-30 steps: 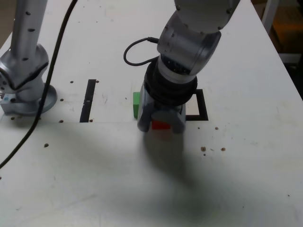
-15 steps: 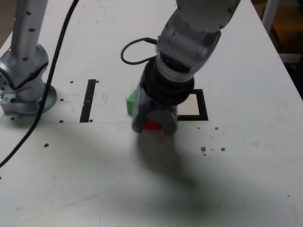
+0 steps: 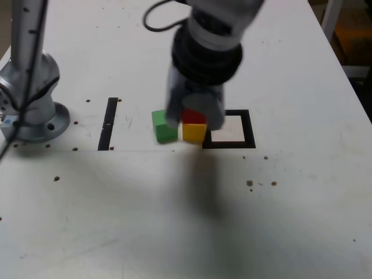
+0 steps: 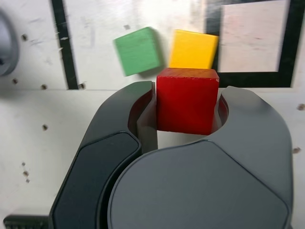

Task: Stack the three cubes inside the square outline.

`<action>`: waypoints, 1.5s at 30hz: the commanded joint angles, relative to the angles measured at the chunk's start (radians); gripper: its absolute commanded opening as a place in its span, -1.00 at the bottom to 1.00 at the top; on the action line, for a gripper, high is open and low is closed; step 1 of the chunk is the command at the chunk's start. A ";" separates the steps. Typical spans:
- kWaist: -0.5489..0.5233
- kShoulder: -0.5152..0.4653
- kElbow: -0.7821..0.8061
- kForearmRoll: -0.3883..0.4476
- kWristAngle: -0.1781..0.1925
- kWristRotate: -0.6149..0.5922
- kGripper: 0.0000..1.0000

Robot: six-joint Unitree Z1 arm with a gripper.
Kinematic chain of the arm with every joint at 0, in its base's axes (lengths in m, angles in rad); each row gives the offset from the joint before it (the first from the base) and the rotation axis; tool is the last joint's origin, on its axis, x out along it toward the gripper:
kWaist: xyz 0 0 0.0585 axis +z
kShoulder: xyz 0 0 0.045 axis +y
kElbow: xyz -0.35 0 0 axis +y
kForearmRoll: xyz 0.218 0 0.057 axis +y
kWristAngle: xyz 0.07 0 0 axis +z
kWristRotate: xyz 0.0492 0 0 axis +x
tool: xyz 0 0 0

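Red cube (image 4: 187,100) is clamped between the closed jaws of the gripper (image 4: 187,112), held above the white worktop (image 3: 174,221). Below it, green cube (image 3: 164,125) and yellow cube (image 3: 194,132) are set near mid-worktop, the yellow one just beside the square outline (image 3: 251,135).

Hand (image 3: 195,116) with red cube (image 3: 193,115) — now lifted clear of the table, yellow cube (image 3: 194,132) uncovered — green cube (image 3: 164,125) nudged sideways.

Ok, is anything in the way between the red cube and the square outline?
Nothing visible blocks it. The pincer holds the red cube lifted above the table; the yellow cube sits just outside the square outline, whose white patch is bare.
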 commanded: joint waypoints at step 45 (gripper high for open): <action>0.188 0.118 0.032 -0.215 -0.010 0.185 -0.41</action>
